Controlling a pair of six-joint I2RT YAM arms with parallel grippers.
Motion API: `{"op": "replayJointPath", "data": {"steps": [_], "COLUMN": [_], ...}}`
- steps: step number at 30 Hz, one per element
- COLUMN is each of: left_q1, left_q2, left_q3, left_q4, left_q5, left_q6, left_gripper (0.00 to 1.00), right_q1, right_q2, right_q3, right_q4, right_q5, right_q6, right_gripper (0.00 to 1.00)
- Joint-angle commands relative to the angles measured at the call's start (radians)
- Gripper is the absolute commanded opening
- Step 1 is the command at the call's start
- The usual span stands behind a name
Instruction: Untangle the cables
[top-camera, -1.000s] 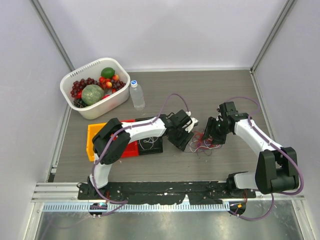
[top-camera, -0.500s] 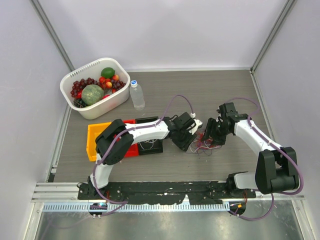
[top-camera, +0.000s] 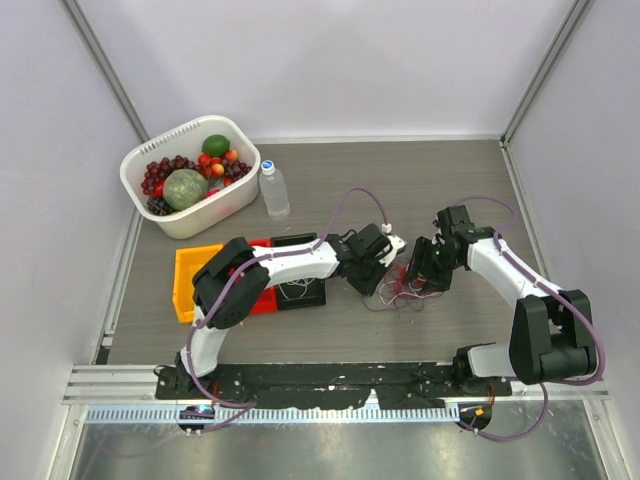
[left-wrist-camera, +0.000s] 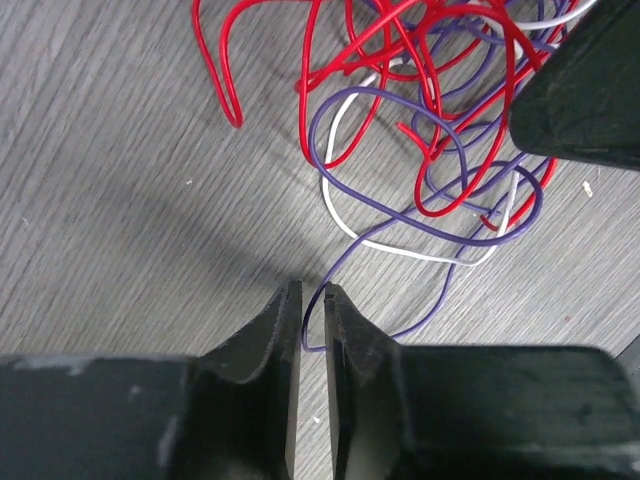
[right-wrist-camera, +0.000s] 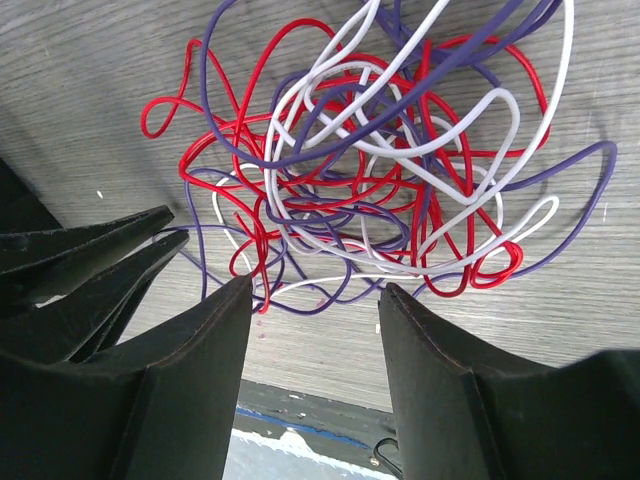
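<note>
My left gripper (left-wrist-camera: 313, 300) is down at the near edge of the tangle. Its fingers (left-wrist-camera: 270, 345) are drawn almost together, with only a slit between them. One purple strand of the cables (left-wrist-camera: 420, 130) runs into that slit, and I cannot tell whether I pinch it or merely enclose it. The rest of the cables, red, white and purple, lie in a loose heap on the table (top-camera: 400, 190), just beyond those fingertips.

My right gripper (right-wrist-camera: 315, 300) stands wide open at the opposite side of the tangle and grasps nothing. The tangle's nearest red and purple loops lie in the gap between its fingers (right-wrist-camera: 200, 340).

A second ago my left fingers stood wider apart and a little farther from the tangle; now they have closed in around the strand. My right gripper has kept its place and its spread.
</note>
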Motion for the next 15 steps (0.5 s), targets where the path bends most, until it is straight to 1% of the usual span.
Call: {"op": "replayJointPath", "data": {"steps": [1,3,10,15], "left_q1": [-0.002,-0.003,-0.002,-0.005], "left_q2": [-0.031,-0.065,-0.201,-0.319], "left_q3": [-0.017,-0.026,-0.026,-0.019], "left_q4": [0.026,0.022,-0.007,-0.021], "left_q5": [0.016,0.018,0.076,0.128], "left_q6": [-0.001,-0.001,-0.024,-0.004], "left_gripper": [0.13,0.00,0.00,0.00], "right_q1": [0.004,0.004,0.035,0.074], "right_q2": [0.008,0.014,0.015,0.058], "right_q3": [0.027,0.029,0.021,0.022], "right_q4": [0.008,0.017,0.048,0.085], "right_q5": [0.008,-0.003,-0.019,0.027], "right_q6": [-0.024,-0.031,-0.024,0.025], "right_gripper": [0.59,0.60,0.63,0.63]}}
